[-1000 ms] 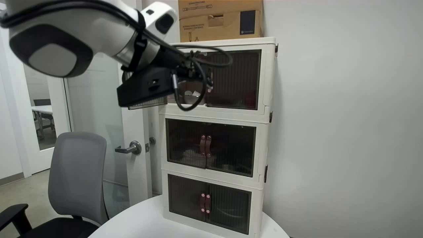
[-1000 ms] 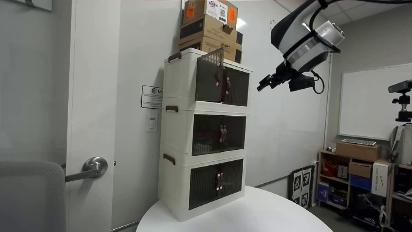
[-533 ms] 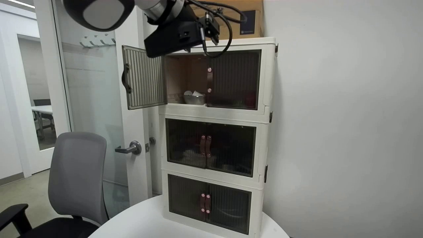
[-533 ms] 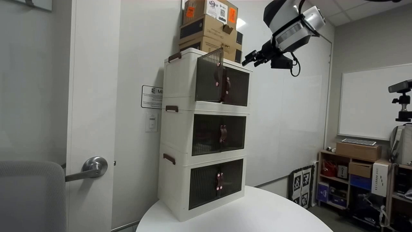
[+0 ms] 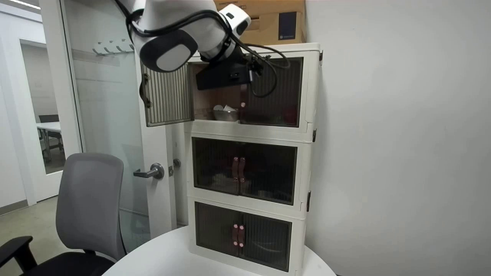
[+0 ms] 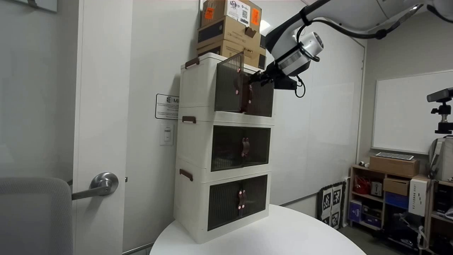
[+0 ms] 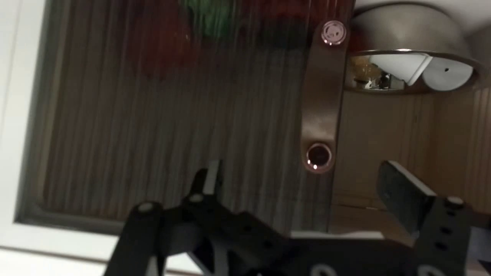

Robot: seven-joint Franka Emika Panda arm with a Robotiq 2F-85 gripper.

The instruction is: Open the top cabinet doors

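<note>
In both exterior views, a grey office chair [image 5: 89, 201] is seen at lower left — a white tabletop [image 6: 290, 232] is cut off by the bottom edge. In an exterior view, cardboard boxes [image 6: 231, 33] are stacked at upper centre — a shelf unit [image 6: 368, 197] is placed at lower right. In the wrist view, a metal bowl [image 7: 408, 30] is shown at upper right.
</note>
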